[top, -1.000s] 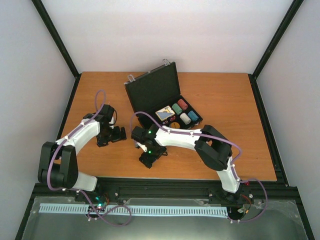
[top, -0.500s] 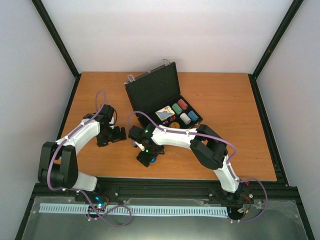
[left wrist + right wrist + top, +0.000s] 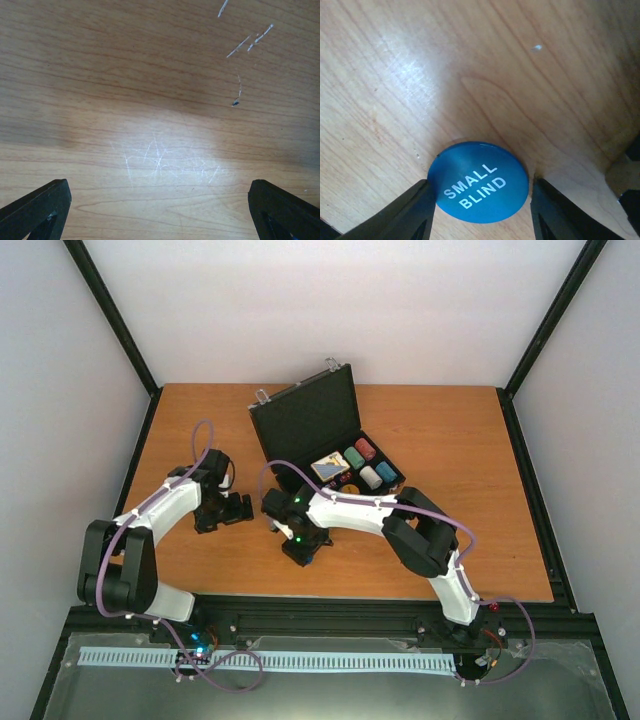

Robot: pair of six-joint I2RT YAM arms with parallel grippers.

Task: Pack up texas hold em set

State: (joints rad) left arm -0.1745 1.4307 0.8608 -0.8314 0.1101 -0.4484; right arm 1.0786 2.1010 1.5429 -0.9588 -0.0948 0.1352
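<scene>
A blue disc printed SMALL BLIND lies flat on the wooden table between the fingers of my right gripper. The left finger touches its rim; a thin gap shows at the right finger. In the top view this gripper points down at the table in front of the open black briefcase. In the case sit the blue-white card box and red, green, white and blue chip stacks. My left gripper stands open over bare wood.
The briefcase lid stands upright at the back, its latches toward the far wall. The right arm's elbow lies low, right of the case. Black frame rails run along the table's near edge. Scratches mark the wood under the left wrist.
My right gripper has shifted slightly toward the case and its jaws have narrowed around the blue disc. The left arm has barely moved.
</scene>
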